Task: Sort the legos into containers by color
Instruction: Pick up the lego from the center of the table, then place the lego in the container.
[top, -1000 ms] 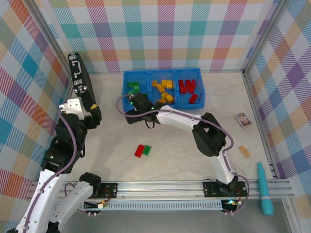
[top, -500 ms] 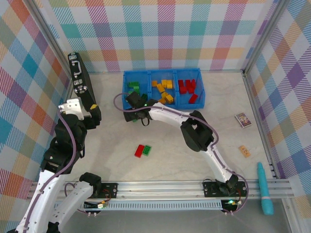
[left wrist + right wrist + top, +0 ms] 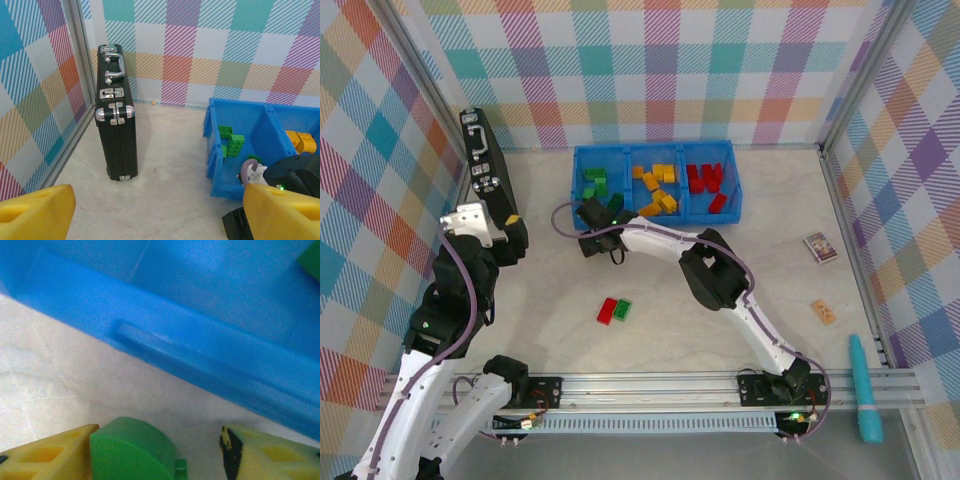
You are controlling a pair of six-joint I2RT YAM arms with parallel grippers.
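Lowered beside the blue bin (image 3: 200, 365), my right gripper (image 3: 159, 442) has half closed round a green brick (image 3: 131, 452) on the table (image 3: 60, 375). One side touches, the other is still apart. Pinched off-centre, it could twist out or catch the bin wall.

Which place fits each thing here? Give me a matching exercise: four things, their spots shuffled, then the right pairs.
Things:
1. black case
2. teal tool
3. red and green brick pair
4. yellow bricks

Places:
A. middle compartment of the blue tray
B. standing upright at the far left
C. loose on the table, nearer than the tray
D. lying at the near right corner

Pairs: 1-B; 2-D; 3-C; 4-A
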